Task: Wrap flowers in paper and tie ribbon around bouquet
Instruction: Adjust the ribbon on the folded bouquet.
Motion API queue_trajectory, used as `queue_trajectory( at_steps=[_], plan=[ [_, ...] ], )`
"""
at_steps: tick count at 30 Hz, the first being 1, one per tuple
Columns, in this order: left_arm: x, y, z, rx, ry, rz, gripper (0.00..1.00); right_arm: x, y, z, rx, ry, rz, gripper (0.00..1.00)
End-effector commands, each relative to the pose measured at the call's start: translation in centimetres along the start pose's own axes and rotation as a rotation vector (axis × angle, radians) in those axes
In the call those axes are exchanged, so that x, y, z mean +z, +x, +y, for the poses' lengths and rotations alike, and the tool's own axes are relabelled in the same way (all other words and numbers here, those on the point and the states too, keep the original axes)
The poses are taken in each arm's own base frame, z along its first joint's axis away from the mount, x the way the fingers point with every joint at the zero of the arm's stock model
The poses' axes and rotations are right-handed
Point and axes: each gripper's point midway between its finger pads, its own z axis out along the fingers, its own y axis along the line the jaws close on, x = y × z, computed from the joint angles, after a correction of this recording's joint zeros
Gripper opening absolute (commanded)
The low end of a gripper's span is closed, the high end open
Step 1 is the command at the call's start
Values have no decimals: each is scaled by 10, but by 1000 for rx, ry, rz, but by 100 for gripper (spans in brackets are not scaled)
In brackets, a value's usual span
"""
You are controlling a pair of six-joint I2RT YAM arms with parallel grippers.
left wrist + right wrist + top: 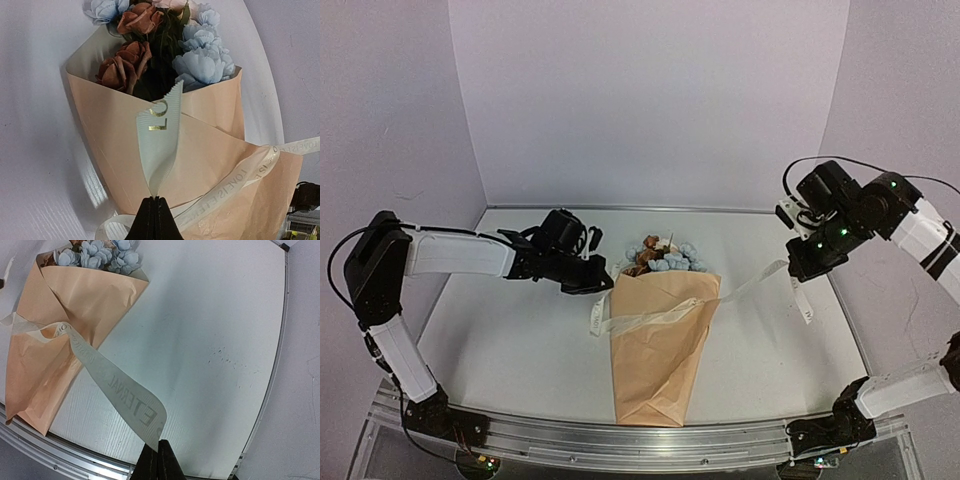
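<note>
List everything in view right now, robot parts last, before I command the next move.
paper: one sheet, tan, wrapped as a cone lying mid-table, point toward the bases.
flowers: one bunch, pale blue and brown-orange, in the cone's wide far end.
ribbon: one, cream with gold lettering, across the cone's front, an end in each tool.
table: one, white, under everything.
rail: one, silver, along the near edge.
left arm: one, white and black, left side.
right arm: one, white and black, right side.
left tool: one, black, shut on ribbon, beside cone's left rim.
right tool: one, black, shut on ribbon, right of cone.
</note>
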Motion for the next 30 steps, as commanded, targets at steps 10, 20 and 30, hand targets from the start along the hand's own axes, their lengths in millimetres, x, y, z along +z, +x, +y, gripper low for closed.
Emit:
queue_trajectory(
  at_steps=[10,20,30],
  plan=[
    [-48,15,177,-405,-546,-142,0,19,19,-5,-37,51,100,0],
    [-84,4,190,-408,-572,-249,54,27,30,-5,-51,52,136,0],
    [-136,-57,63,32,-295,-433,65,27,33,-1,-43,28,142,0]
  ],
)
